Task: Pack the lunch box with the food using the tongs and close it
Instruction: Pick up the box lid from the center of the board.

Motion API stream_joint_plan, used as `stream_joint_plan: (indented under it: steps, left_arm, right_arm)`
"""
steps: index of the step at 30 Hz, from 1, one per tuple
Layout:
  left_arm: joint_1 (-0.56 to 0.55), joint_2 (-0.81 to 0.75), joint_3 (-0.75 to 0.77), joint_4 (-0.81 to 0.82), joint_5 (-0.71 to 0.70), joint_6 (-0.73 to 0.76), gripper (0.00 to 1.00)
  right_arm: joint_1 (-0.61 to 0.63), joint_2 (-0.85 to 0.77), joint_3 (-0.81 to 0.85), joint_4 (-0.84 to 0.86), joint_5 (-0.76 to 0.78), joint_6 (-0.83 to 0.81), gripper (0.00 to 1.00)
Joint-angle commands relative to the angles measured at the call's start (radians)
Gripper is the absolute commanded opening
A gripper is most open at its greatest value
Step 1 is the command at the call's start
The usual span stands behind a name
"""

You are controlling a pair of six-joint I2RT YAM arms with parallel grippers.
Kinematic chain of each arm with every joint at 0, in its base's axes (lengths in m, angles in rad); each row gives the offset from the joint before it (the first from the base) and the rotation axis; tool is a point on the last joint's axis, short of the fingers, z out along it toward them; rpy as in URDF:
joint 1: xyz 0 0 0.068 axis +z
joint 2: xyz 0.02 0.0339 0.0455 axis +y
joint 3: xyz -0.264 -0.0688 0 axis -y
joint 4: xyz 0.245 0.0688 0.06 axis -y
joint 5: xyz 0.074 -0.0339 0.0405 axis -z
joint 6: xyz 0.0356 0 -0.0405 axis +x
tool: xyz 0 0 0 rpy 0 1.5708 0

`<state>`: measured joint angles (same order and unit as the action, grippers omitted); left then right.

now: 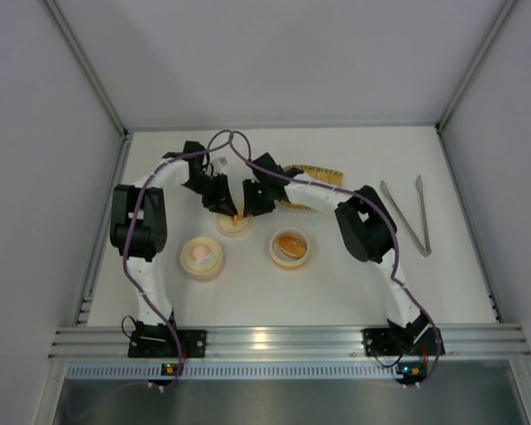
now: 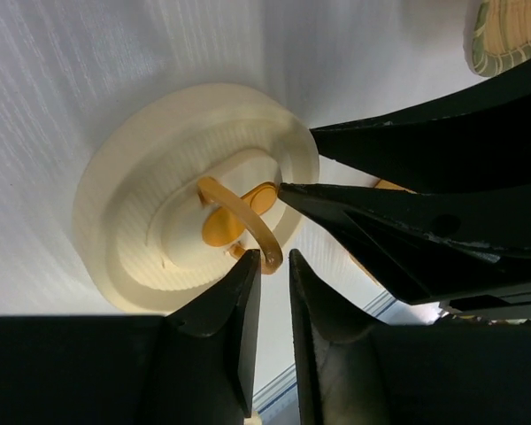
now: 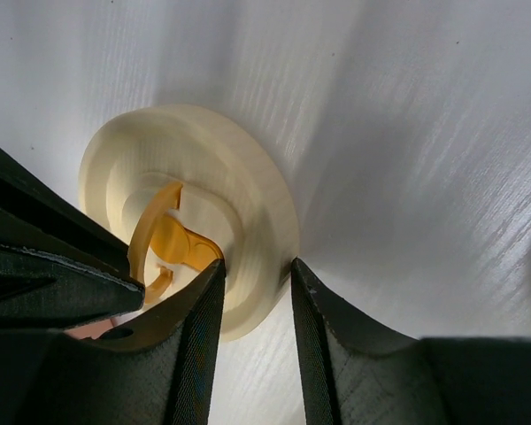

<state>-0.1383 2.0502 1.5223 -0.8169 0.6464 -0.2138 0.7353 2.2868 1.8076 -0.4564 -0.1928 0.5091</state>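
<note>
**Your three views**
From high behind, you see the whole white table [image 1: 354, 283]; both wrist cameras closely share one round cream ribbed lid [image 2: 133, 212].

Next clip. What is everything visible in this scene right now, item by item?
loose lid: one, cream with an amber loop handle, mid-table under both grippers
tubs: two, cream, nearer the arm bases; the left one is closed by a lid with a pink handle, the right one is open and holds orange food
tray: one, yellow ribbed with a green rim, far side, partly hidden by the right arm
tongs: one pair, silver-grey, lying at the right, untouched
table: one, white
left gripper: one, black, jaws nearly together at the handle's end
right gripper: one, black, jaws astride the rim of the loose lid
</note>
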Motion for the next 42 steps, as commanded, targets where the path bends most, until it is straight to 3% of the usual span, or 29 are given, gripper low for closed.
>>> stream_joint_plan:
  steps: [1, 6, 10, 16, 24, 32, 39, 42]
  left_arm:
    - [-0.004, -0.070, 0.032, -0.013, -0.033, 0.002, 0.25]
    - [-0.003, -0.127, 0.039, -0.027, -0.194, -0.001, 0.43]
    - [-0.004, -0.153, 0.038, -0.028, -0.214, 0.002, 0.45]
    - [-0.012, -0.136, 0.041, -0.034, -0.255, -0.015, 0.41]
    - [-0.024, -0.137, 0.033, -0.022, -0.307, -0.032, 0.40]
    - [-0.043, -0.166, 0.039, -0.015, -0.350, -0.055, 0.39]
    - [-0.069, -0.231, 0.018, 0.056, -0.300, -0.105, 0.40]
    - [-0.142, -0.214, 0.039, 0.001, -0.423, -0.072, 0.38]
  right_arm:
    - [0.035, 0.031, 0.021, -0.014, -0.007, -0.003, 0.35]
    - [0.035, 0.020, 0.021, -0.016, -0.011, -0.006, 0.42]
    - [0.035, -0.003, 0.021, -0.021, -0.019, -0.017, 0.57]
    - [0.026, -0.052, 0.002, -0.025, -0.011, -0.024, 0.66]
    - [0.007, -0.138, -0.056, -0.042, -0.011, -0.063, 0.67]
    - [-0.037, -0.332, -0.198, 0.007, -0.074, -0.139, 0.69]
    - [-0.088, -0.466, -0.261, -0.008, -0.105, -0.179, 0.70]
    - [-0.147, -0.542, -0.321, 0.019, -0.099, -0.190, 0.71]
